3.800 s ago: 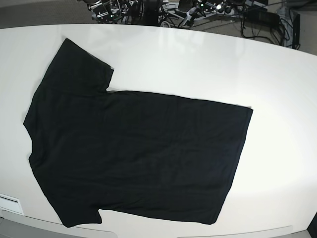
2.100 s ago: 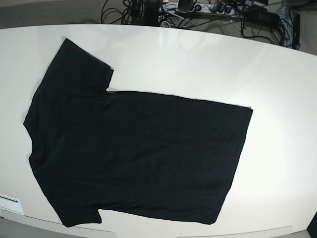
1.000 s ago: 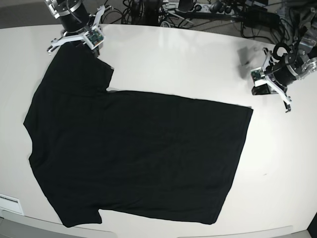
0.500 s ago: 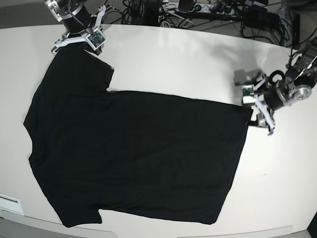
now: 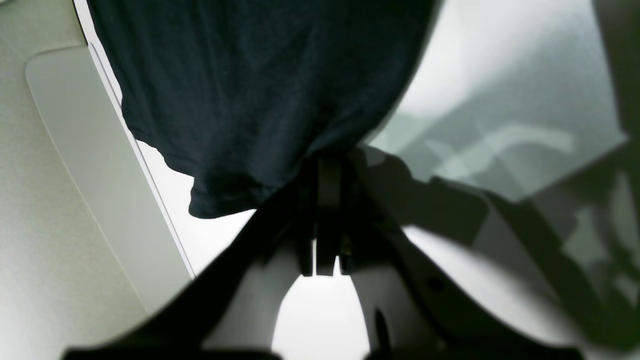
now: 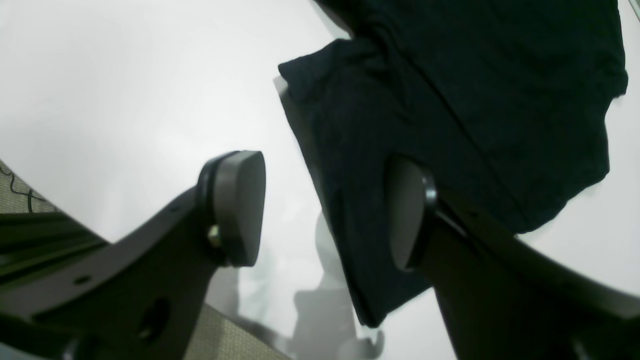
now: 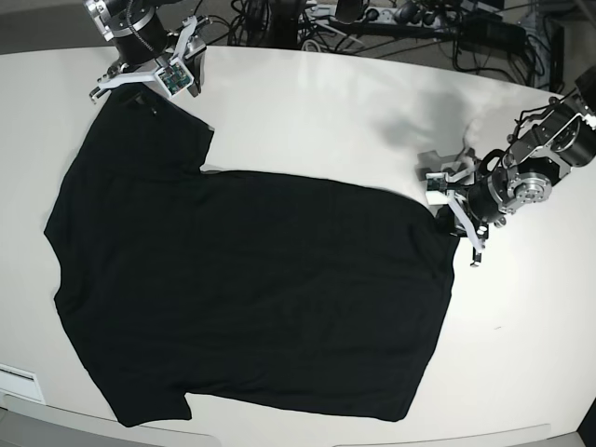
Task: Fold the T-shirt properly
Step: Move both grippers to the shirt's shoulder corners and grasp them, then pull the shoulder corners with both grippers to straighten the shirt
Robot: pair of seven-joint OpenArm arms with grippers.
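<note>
Left claw [image 5: 320,220]: jaws together, pinching the hem corner of the T-shirt [image 7: 251,289]; in the wrist view the black cloth bunched into the closed tips and fanned away above them.
Left claw in base view [image 7: 449,216]: sat at the shirt's far hem corner, on that view's right, with the cloth edge drawn in toward it.
Right claw [image 6: 320,210]: jaws wide apart, straddling the sleeve edge; one grey pad [image 6: 239,207] stood over bare white surface, the other pad [image 6: 407,220] over the black cloth. The first pad was clear of the cloth; whether the other touched it could not be told, as the view was close and soft.
Right claw in base view [image 7: 147,79]: at the far sleeve, upper left of that view.
T-shirt: spread flat, plain black side up, sleeves toward the view's left, hem toward the right, covering most of the middle of the surface.
Surface [image 7: 326,112]: white and glossy, with rounded corners; a shadow of the left arm fell on it.
Beyond the surface: a tangle of dark cables [image 7: 279,19] lay on the floor at the far edge.
</note>
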